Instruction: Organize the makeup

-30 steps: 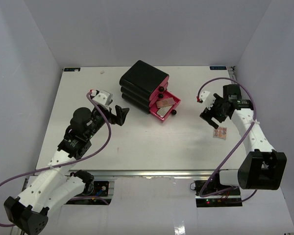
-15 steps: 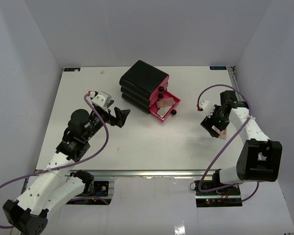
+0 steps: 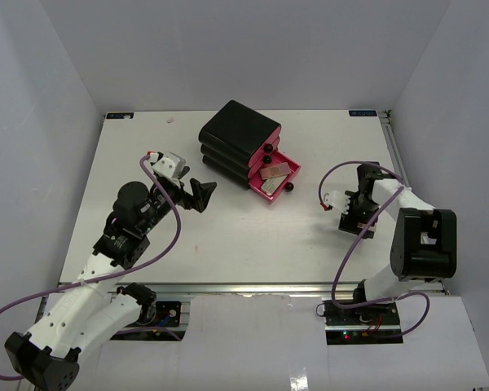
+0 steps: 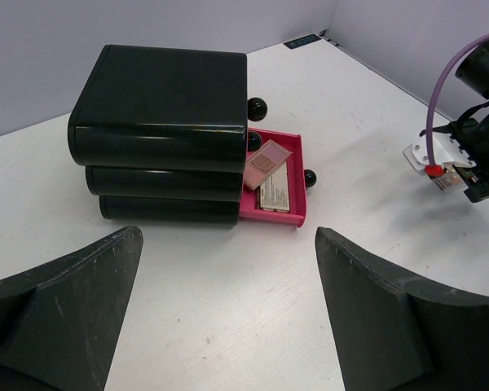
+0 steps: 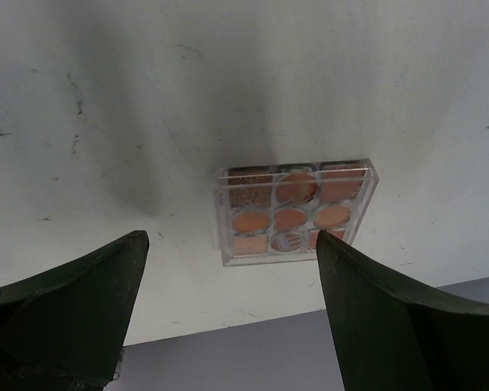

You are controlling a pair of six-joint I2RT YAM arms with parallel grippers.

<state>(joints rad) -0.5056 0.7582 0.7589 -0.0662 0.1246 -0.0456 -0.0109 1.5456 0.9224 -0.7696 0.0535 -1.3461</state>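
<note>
Plastic like this is looking light, stiff and slick, so I am planning to pinch the palette (image 5: 295, 210) across its opposite edges, gently, since the clear case could crack. It is lying flat on the table (image 5: 106, 98) near an edge, showing orange and brown pans. The right gripper (image 5: 232, 236) is hovering above it, jaws spread; the left gripper (image 4: 228, 235) is gaping too.
</note>
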